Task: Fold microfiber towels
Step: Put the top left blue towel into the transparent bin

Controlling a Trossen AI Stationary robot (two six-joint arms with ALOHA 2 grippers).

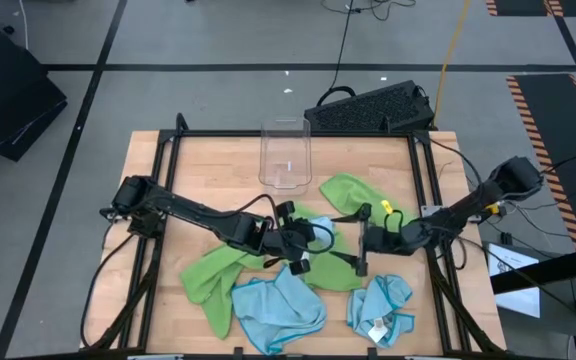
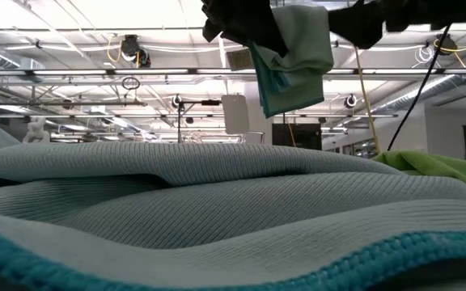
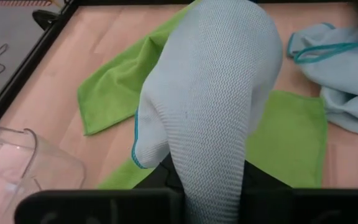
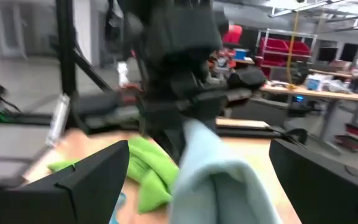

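Observation:
My left gripper (image 1: pixel 296 243) hovers over the table's middle, shut on a light blue microfiber towel (image 3: pixel 210 106) that drapes over it and hangs bunched in the low view (image 2: pixel 294 56). My right gripper (image 1: pixel 361 240) faces it from the right, held about level and open. Its two fingers stand wide on either side of the hanging towel (image 4: pixel 216 180) without touching it. Flat on the wood lie lime green towels (image 1: pixel 218 275) (image 1: pixel 346 190) (image 1: pixel 330 262) and light blue ones (image 1: pixel 278 305) (image 1: pixel 378 305). My left gripper holds the light blue towel up by a bunched part (image 2: pixel 275 36). The cloth falls over the fingers and hides the place of contact in the wrist view. The towel hangs slack below the gripper in several folds, lifted clear of the towels on the table.
A clear plastic bin (image 1: pixel 285 155) stands at the table's far middle and shows close by in the left wrist view (image 3: pixel 17 168). A black frame (image 1: pixel 168 150) runs around the wooden top. A blue towel (image 2: pixel 217 210) fills the low view's foreground.

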